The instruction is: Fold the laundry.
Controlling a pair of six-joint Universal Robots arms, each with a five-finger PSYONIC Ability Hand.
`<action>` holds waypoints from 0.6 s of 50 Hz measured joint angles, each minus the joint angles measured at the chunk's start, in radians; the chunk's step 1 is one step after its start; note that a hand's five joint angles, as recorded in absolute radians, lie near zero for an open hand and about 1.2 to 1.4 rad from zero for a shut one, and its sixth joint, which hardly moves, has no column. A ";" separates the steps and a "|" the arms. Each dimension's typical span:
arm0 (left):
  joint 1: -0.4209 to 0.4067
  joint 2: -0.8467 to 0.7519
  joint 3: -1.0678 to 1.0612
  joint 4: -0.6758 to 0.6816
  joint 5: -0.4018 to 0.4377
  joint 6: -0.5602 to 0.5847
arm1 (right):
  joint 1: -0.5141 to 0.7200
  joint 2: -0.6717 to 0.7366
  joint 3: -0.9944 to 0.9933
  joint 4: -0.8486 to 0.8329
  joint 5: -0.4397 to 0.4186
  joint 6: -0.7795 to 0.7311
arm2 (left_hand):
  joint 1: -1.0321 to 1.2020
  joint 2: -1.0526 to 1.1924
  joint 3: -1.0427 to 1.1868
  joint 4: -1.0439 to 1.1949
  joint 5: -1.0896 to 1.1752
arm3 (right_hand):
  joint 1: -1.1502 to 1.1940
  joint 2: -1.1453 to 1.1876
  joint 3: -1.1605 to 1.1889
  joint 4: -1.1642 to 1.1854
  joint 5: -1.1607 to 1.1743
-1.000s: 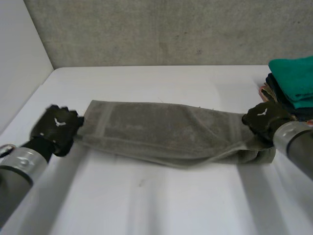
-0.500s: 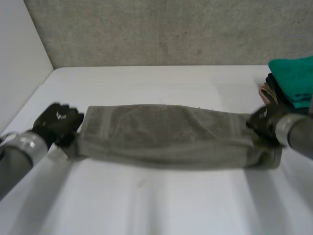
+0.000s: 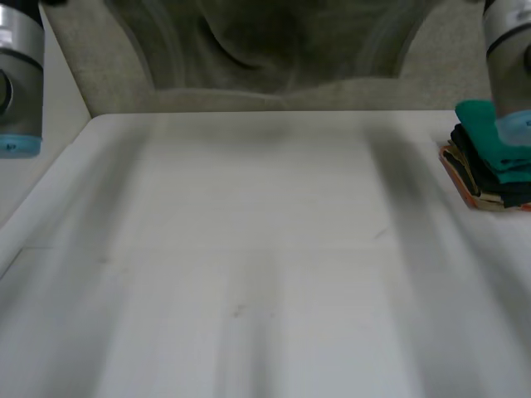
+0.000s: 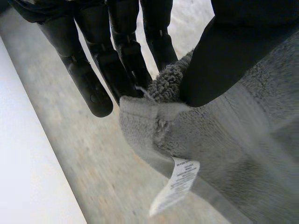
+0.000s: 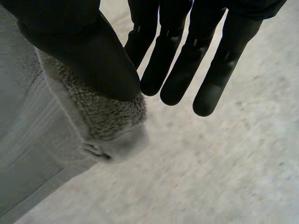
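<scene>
towel (image 3: pixel 274 50) now up off bench (image 3: pixel 249 290), hung high over far edge, was lying flat | L hand (image 4: pixel 126 46) thumb+fingers pinch one corner | R hand (image 5: pixel 186 60) same, other corner | prob. shake-out pre-fold

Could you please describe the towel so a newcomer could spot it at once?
Above the far edge of the white table, the grey towel hangs between the arms, one corner pinched in the left hand, another in the right hand. Unlike the teal-topped folded stack at the table's right, it is held aloft and carries a white label.
</scene>
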 measured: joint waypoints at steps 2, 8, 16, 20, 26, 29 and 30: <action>0.001 -0.004 -0.038 -0.025 0.001 0.003 | 0.001 0.021 0.008 0.036 -0.008 -0.003 | 0.000 0.000 0.000 0.000 0.000 | 0.000 0.000 0.000 0.000 0.000; 0.000 -0.022 -0.223 -0.072 0.028 0.022 | 0.003 0.113 0.053 0.152 -0.037 -0.024 | 0.000 0.000 0.000 0.000 0.000 | 0.000 0.000 0.000 0.000 0.000; -0.005 -0.051 -0.476 -0.081 0.079 0.141 | 0.012 0.219 0.169 0.255 -0.043 -0.140 | 0.000 0.000 0.000 0.000 0.000 | 0.000 0.000 0.000 0.000 0.000; -0.007 -0.024 -0.629 -0.101 0.087 0.259 | 0.015 0.230 0.265 0.323 -0.041 -0.201 | 0.000 0.000 0.000 0.000 0.000 | 0.000 0.000 0.000 0.000 0.000; 0.006 0.168 -0.901 -0.214 0.076 0.481 | 0.012 0.098 0.480 0.430 -0.035 -0.279 | 0.000 0.000 0.000 0.000 0.000 | 0.000 0.000 0.000 0.000 0.000; 0.022 0.304 -1.029 -0.324 0.064 0.575 | 0.010 -0.064 0.637 0.508 -0.033 -0.354 | 0.000 0.000 0.000 0.000 0.000 | 0.000 0.000 0.000 0.000 0.000; 0.026 0.337 -1.056 -0.359 0.061 0.592 | 0.008 -0.103 0.675 0.532 -0.032 -0.378 | 0.000 0.000 0.000 0.000 0.000 | 0.000 0.000 0.000 0.000 0.000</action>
